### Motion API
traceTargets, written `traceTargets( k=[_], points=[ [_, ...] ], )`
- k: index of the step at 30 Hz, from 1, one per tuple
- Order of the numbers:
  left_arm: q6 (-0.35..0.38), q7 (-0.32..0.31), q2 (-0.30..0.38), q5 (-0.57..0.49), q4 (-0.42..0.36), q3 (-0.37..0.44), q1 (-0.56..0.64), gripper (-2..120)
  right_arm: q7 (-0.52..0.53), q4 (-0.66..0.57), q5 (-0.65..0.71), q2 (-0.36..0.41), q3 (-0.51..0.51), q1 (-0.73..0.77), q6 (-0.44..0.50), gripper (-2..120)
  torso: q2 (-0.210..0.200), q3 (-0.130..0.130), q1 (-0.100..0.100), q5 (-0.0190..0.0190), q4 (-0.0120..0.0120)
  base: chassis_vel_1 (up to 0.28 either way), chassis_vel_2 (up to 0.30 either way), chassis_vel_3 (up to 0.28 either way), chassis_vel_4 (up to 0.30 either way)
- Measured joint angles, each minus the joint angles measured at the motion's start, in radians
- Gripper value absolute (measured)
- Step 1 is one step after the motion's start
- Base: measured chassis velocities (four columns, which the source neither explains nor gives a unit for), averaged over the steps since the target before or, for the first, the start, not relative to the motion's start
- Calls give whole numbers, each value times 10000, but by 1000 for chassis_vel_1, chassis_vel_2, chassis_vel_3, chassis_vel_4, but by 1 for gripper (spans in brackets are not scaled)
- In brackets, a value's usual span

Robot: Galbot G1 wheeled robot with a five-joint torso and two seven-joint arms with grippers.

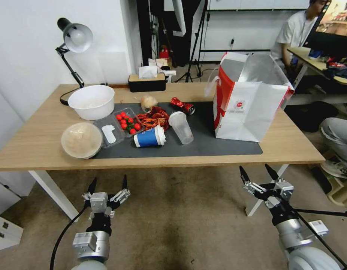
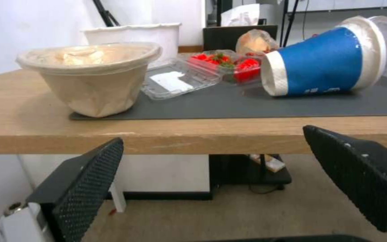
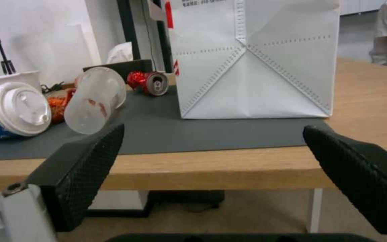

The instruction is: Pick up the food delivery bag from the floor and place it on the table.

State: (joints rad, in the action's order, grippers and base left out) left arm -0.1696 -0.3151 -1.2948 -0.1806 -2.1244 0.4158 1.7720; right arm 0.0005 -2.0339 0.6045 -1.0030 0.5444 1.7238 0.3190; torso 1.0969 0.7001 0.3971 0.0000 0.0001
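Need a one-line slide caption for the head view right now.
Food delivery bag upright on the table; left pincer and right pincer open, low before its front edge.

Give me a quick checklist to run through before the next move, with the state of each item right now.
1. Food delivery bag on the table, not the floor: ok.
2. Bag upright, base on the dark mat and the wood: ok.
3. Left gripper open, holding nothing, below the table edge: ok.
4. Right gripper open, holding nothing, apart from the bag: ok.
5. Bag clear of the tipped clear cup and crushed can: ok.
6. Bag contents: cannot tell.
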Motion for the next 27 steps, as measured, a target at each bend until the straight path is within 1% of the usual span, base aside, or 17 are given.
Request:
traceTargets(
  k=[27],
  points=[
    [34,-28,2,-11,-7,3,11,100,10,1,-9,8,-1,-6,-18,100,1,0,0,0,0,0,0,0,0]
  ],
)
